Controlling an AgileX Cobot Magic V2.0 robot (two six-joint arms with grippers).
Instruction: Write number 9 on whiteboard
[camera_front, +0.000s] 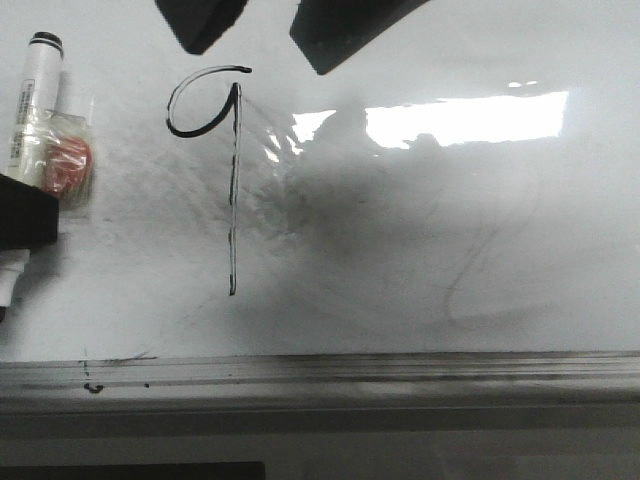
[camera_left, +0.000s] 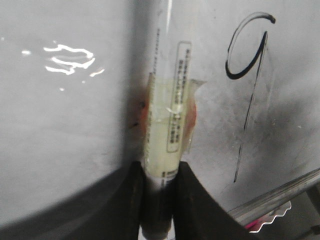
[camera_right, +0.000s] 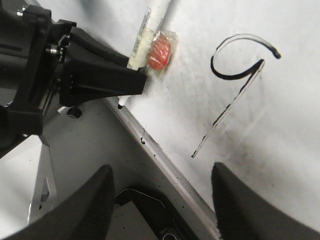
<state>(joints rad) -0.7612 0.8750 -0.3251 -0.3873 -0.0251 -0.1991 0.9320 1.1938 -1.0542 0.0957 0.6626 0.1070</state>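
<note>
The number 9 (camera_front: 233, 200) is drawn in thin black marker on the whiteboard (camera_front: 450, 250), with an open loop and a long straight stem. It also shows in the left wrist view (camera_left: 250, 100) and the right wrist view (camera_right: 226, 110). My left gripper (camera_left: 160, 170) is shut on a white marker (camera_left: 167, 115) that has an orange piece (camera_right: 159, 50) taped to it. It holds the marker left of the 9, at the front view's left edge (camera_front: 25, 215). My right gripper (camera_right: 160, 172) is open and empty, and its dark fingers (camera_front: 200, 25) hang above the 9.
A dirty grey metal rail (camera_front: 350, 370) runs along the board's near edge. A faint grey erased curve (camera_front: 490, 270) and bright glare (camera_front: 465, 118) lie right of the 9. A dark object (camera_right: 145, 205) sits below the rail in the right wrist view.
</note>
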